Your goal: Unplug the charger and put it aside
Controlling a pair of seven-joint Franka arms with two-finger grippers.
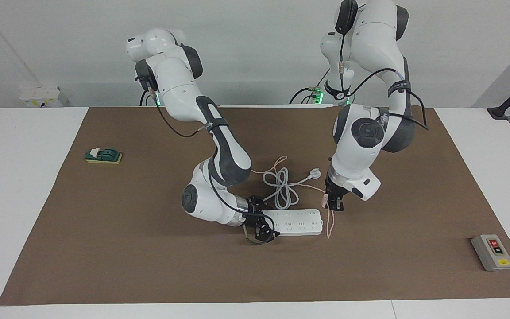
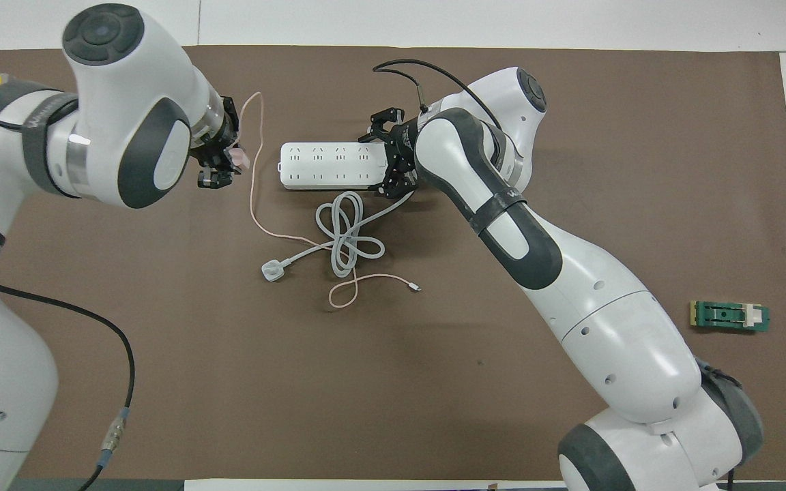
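The pale pink charger (image 1: 324, 202) is out of the power strip and held in my left gripper (image 1: 334, 204), well above the mat beside the strip's end toward the left arm. In the overhead view the charger (image 2: 240, 157) sits at the left gripper (image 2: 228, 162). Its thin pink cable (image 1: 330, 226) hangs down and trails over the mat (image 2: 254, 198). My right gripper (image 1: 259, 223) is open around the other end of the white power strip (image 1: 299, 221), with one finger on each long side. This also shows in the overhead view, gripper (image 2: 387, 160) and strip (image 2: 325, 165).
The strip's thick white cord (image 2: 346, 235) lies coiled nearer the robots and ends in a white plug (image 2: 271, 271). A green block (image 1: 103, 155) lies toward the right arm's end. A grey switch box (image 1: 492, 252) lies toward the left arm's end. A brown mat (image 1: 148, 266) covers the table.
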